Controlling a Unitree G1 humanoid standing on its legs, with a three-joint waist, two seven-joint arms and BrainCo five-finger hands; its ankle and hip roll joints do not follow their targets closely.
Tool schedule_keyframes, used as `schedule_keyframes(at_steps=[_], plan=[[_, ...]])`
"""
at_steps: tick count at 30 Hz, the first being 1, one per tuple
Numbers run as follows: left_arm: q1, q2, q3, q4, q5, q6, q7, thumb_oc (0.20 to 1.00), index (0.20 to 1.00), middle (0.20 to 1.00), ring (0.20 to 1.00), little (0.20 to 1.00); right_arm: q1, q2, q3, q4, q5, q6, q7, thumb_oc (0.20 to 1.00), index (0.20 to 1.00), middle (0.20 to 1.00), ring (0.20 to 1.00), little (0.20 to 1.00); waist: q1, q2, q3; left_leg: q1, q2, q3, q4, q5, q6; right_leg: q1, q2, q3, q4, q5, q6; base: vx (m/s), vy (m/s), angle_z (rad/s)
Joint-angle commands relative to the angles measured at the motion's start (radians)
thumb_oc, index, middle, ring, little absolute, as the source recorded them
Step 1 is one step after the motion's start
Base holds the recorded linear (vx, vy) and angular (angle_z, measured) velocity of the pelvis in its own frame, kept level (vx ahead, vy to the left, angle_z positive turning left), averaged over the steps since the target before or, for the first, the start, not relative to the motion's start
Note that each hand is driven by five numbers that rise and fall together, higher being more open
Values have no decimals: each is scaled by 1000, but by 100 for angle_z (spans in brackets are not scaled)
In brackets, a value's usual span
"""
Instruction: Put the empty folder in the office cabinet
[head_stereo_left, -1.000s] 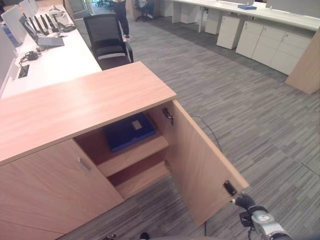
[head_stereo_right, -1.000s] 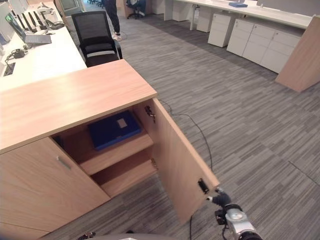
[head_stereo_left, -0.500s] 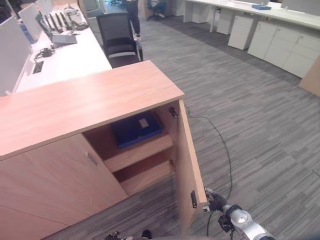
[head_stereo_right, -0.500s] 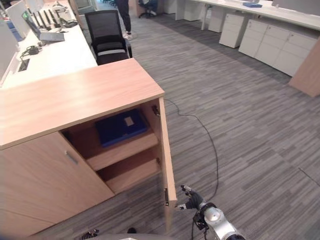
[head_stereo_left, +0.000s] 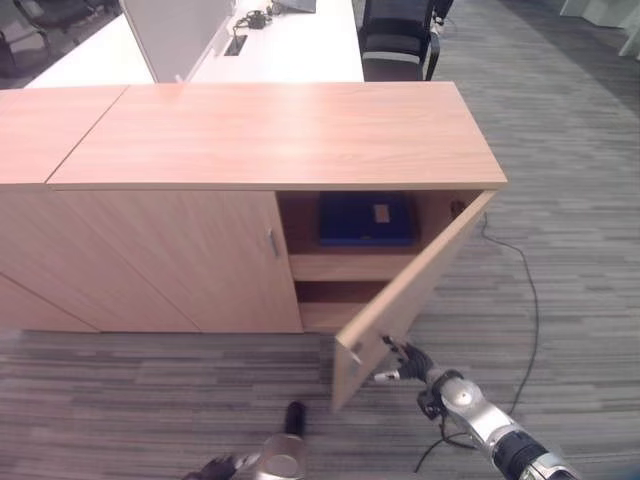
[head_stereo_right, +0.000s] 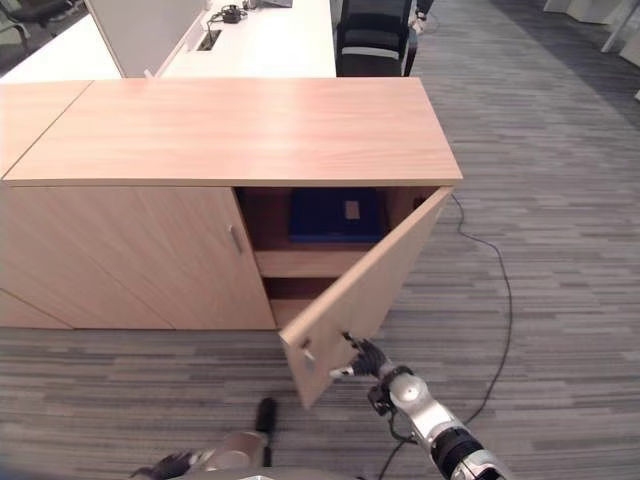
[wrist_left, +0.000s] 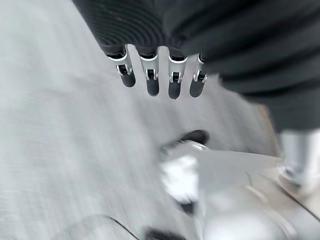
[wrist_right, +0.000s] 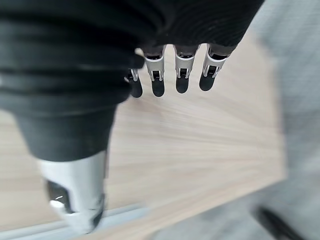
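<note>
From where I sat, the grey striped carpet (head_stereo_left: 570, 180) ran under everything, and on it stood the long wooden cabinet (head_stereo_left: 280, 130), its flat top bare. Behind it I could see a white counter (head_stereo_left: 290, 50) with a grey screen (head_stereo_left: 175, 30) along it and a black chair (head_stereo_left: 395, 40) drawn up at its end. The cabinet's left door (head_stereo_left: 190, 260) was closed; its right door (head_stereo_left: 415, 290) stood partly open, swung out toward me at an angle, with two shelves visible in the gap. The blue folder (head_stereo_left: 366, 218) lay flat on the upper shelf (head_stereo_left: 350, 265), well inside the cabinet, a small pale label on its cover; the lower shelf (head_stereo_left: 320, 315) showed as a strip of bare wood. My right hand (head_stereo_left: 400, 362) was at the free lower edge of the open door, fingers (wrist_right: 157, 82) straight and relaxed against the wood panel in the wrist view, holding nothing. My left hand (wrist_left: 160, 75) hung low over the carpet, its fingers likewise straight and loose with nothing in them. A thin black cable (head_stereo_left: 525, 300) trailed across the carpet to the right of the door.
</note>
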Motion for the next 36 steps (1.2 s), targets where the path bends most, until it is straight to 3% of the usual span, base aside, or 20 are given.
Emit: schedule_keyframes(at_steps=[1,3,4,6,7,10,11,13,15,16,19,25,27,36], plan=[[-12,-22,-56,-15,64,-3,36,1000,1000,1000,1000,1000,-66,109,-61,27,81,-57,-42,1000,1000,1000,1000,1000,44,-36,-35,7,-21,-113,-15,-68,-10,-33,-46,95,65,-75,38,93,112,69],[-6,-31,-62,-23,65,-3,41,1000,1000,1000,1000,1000,-68,114,-77,46,89,-53,-55,1000,1000,1000,1000,1000,51,-40,-40,4,-31,-121,-19,-73,-1,-32,-54,86,82,-82,38,53,120,88],[-7,-43,-74,-22,57,1,52,1000,1000,1000,1000,1000,-81,122,-115,79,108,-55,-84,1000,1000,1000,1000,1000,68,-52,-40,3,-60,-139,-19,-90,22,-41,-82,70,148,-95,46,54,160,90],[-12,-46,-75,-19,51,5,54,1000,1000,1000,1000,1000,-85,125,-129,96,115,-52,-93,1000,1000,1000,1000,1000,73,-58,-38,4,-73,-147,-18,-101,36,-60,-101,70,203,-96,52,70,197,75],[-22,-49,-73,-19,32,12,75,1000,1000,1000,1000,1000,-111,131,-169,159,133,-44,-119,1000,1000,1000,1000,1000,68,-58,-18,31,-104,-170,-19,-133,77,-139,-176,115,409,-21,87,64,190,63],[-30,-49,-73,-16,23,13,86,1000,1000,1000,1000,1000,-128,133,-185,183,138,-41,-135,1000,1000,1000,1000,1000,67,-57,2,40,-116,-177,-20,-138,94,-177,-198,151,492,27,113,19,114,28],[-41,-48,-73,-10,19,17,99,1000,1000,1000,1000,1000,-126,137,-211,204,163,-41,-152,1000,1000,1000,1000,1000,56,-48,14,59,-112,-206,-34,-137,99,-232,-174,229,558,31,127,62,34,15],[-50,-60,-81,-5,7,12,113,1000,1000,1000,1000,1000,-118,127,-244,228,203,-43,-173,1000,1000,1000,1000,1000,35,-43,13,88,-114,-247,-67,-131,91,-255,-106,327,502,-37,110,130,-19,26],[-62,-78,-94,4,-5,9,121,1000,1000,1000,1000,1000,-109,115,-274,253,244,-51,-190,1000,1000,1000,1000,1000,16,-43,7,104,-118,-281,-86,-130,79,-238,-61,375,364,-81,91,189,-124,79],[-75,-95,-108,13,-13,7,120,1000,1000,1000,1000,1000,-114,100,-298,280,261,-57,-205,1000,1000,1000,1000,1000,3,-54,-1,118,-124,-299,-97,-141,67,-249,-62,396,236,-45,88,225,-174,78],[-76,-123,-120,22,-6,10,133,1000,1000,1000,1000,1000,-112,83,-339,338,281,-53,-223,1000,1000,1000,1000,1000,-15,-69,-19,140,-133,-332,-104,-156,62,-246,-58,457,175,-9,102,163,-127,40],[-49,-159,-131,49,7,18,125,1000,1000,1000,1000,1000,-94,23,-397,389,284,-38,-228,1000,1000,1000,1000,1000,-13,-77,-63,163,-132,-340,-117,-164,50,-180,-59,426,103,5,101,112,-88,36],[-69,-90,-135,25,1,1,89,1000,1000,1000,1000,1000,-114,-3,-398,432,291,-36,-211,1000,1000,1000,1000,1000,-22,-62,-72,174,-129,-337,-119,-168,44,-156,-55,422,77,6,100,75,-36,1],[-32,-83,-151,0,-22,-7,54,1000,1000,1000,1000,1000,-180,-100,-427,587,260,-2,-184,1000,1000,1000,1000,1000,-32,-26,-82,188,-109,-343,-119,-168,21,-111,-40,395,37,-4,84,21,-39,-3]])
